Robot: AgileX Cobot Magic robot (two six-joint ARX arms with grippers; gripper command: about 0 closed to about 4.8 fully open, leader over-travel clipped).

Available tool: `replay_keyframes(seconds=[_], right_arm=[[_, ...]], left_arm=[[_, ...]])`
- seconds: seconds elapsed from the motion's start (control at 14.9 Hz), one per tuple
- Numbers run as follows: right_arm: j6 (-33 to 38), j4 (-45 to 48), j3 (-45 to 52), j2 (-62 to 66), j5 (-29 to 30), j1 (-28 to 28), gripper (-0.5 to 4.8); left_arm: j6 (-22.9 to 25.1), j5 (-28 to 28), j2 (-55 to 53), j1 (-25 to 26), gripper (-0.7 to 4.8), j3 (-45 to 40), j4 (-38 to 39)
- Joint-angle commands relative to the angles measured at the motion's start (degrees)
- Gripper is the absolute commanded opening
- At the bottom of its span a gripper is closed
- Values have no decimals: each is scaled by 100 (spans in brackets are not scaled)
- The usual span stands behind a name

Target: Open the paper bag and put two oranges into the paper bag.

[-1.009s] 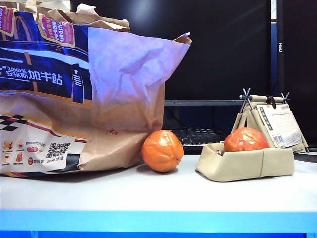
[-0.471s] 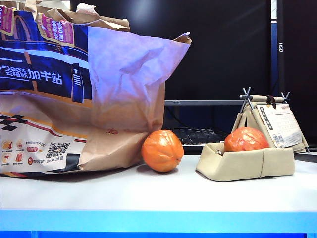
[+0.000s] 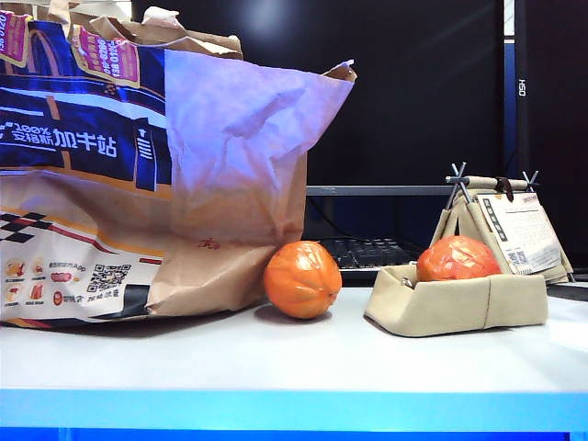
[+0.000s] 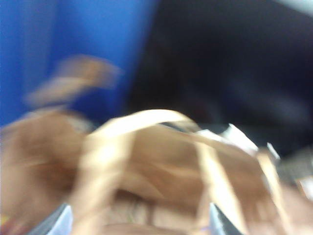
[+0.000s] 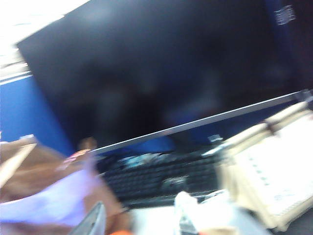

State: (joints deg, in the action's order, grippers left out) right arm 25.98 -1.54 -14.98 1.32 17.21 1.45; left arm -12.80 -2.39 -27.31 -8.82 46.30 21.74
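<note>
Paper bag [image 3: 156, 165] stands upright on the left of the white table [image 3: 294, 358] in the exterior view, blue printed band and QR code facing the camera, top edge crumpled. One orange [image 3: 302, 279] sits on the table just beside the bag's lower right corner, about touching it. The second orange [image 3: 457, 258] sits in a small beige fabric tray [image 3: 455, 305] on the right, well apart from the bag. Behind the tray is a desk calendar [image 3: 514, 230] on a stand; behind that a black keyboard [image 3: 367, 253] and a dark monitor [image 3: 404, 92]. Neither arm shows in the exterior view. Left wrist view is heavily motion-blurred: brown crumpled paper of the bag [image 4: 146, 166] with pale handle strips fills the lower part, blue wall behind. Only grey slivers of the left gripper [image 4: 137, 226] fingers show at the frame edge, set wide apart with bag paper between them; can't tell whether it's released or gripping. Right wrist view, also blurred: keyboard [image 5: 166, 178], monitor [image 5: 161, 68], calendar [image 5: 274, 181], a corner of the bag [image 5: 44, 196]. Right gripper [image 5: 142, 220] fingers look parted with a gap between them, nothing in it; a hint of orange near one finger, too blurred to identify.
</note>
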Motion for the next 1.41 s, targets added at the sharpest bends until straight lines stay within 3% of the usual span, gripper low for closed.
replay_keyframes(seconds=[0.07, 0.13, 0.27, 0.47, 0.61, 0.74, 0.87, 1.21, 1.41], right_arm=[[487, -358, -651, 446, 330, 11, 181], [756, -787, -990, 796, 339, 11, 182], [859, -1344, -1613, 1947, 802, 17, 237], [376, -1311, -2422, 4282, 859, 317, 307], [-146, -1342, -2911, 5648, 564, 581, 307], [-599, -1574, -3580, 7130, -94, 664, 307], [-896, -1685, -3945, 7866, -286, 640, 307], [-1003, -2031, -4087, 8618, 417, 660, 307], [-1003, -2061, -4087, 8620, 721, 695, 307]], left_arm=[[984, -702, -1711, 2, 366, 1888, 1429], [1379, -647, -2186, 4, 367, 2553, 2061], [2131, -334, -2658, 7, 370, 3602, 3324], [2135, -157, -2396, -63, 373, 3818, 3790], [1961, -149, -2269, -63, 374, 3864, 4199], [1810, 13, -2273, -63, 377, 4015, 4774], [1547, 26, -2271, -63, 377, 4017, 4787], [1580, 125, -2430, -66, 377, 4013, 4214], [1578, 131, -2649, -66, 377, 4011, 4380]])
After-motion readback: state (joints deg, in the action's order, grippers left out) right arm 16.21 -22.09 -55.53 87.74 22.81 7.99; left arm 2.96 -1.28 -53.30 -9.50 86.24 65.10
